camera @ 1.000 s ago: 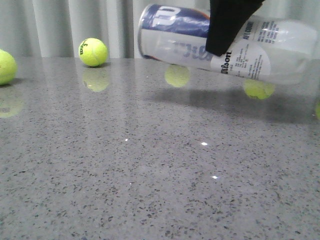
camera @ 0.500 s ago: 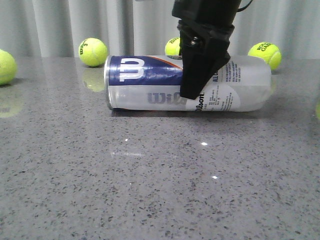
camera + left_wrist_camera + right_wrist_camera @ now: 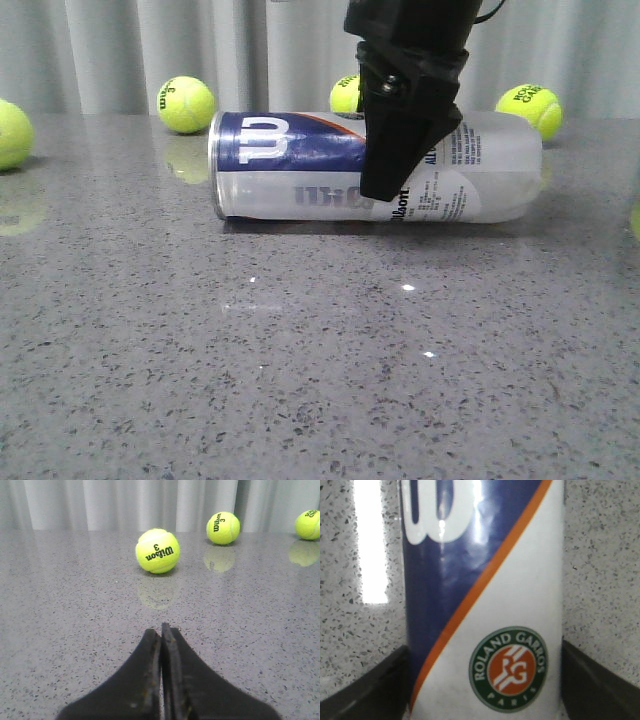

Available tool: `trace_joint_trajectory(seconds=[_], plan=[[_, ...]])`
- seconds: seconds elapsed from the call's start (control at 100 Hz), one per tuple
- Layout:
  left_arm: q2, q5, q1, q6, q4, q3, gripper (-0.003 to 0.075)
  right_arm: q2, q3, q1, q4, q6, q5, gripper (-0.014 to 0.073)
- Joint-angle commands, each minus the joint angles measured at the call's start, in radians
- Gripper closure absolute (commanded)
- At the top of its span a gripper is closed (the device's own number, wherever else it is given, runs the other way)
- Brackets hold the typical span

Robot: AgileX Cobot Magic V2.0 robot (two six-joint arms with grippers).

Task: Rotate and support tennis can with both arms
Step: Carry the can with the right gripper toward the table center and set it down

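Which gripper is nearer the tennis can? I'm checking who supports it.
Right. The right gripper straddles the tennis can, a finger on each side. The left gripper is shut over bare table, no can in its view.

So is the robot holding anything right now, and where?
The right tool straddles the long clear-plastic Wilson tennis can around its middle as it lies on the grey table. The left tool is shut and holds nothing.
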Motion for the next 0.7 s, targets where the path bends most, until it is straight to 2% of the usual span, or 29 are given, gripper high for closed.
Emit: trace_joint_trajectory(seconds=[0.0, 0.04, 0.41, 0.69], plan=[[-0.041, -0.088, -0.006, 0.0, 0.0, 0.047, 0.0741, -0.047, -0.031, -0.001, 0.014, -0.006, -0.016, -0.0048], [-0.041, -0.088, -0.006, 0.0, 0.0, 0.047, 0.0741, -0.047, -0.027, -0.001, 0.016, -0.006, -0.017, -0.0078], [-0.041, -0.088, -0.006, 0.0, 0.0, 0.047, 0.0741, -0.049, -0.018, 0.0, 0.022, -0.006, -0.021, -0.0072], [-0.041, -0.088, -0.006, 0.0, 0.0, 0.047, 0.0741, -0.15, -0.02, 0.01, -0.014, -0.006, -0.044, -0.0072]])
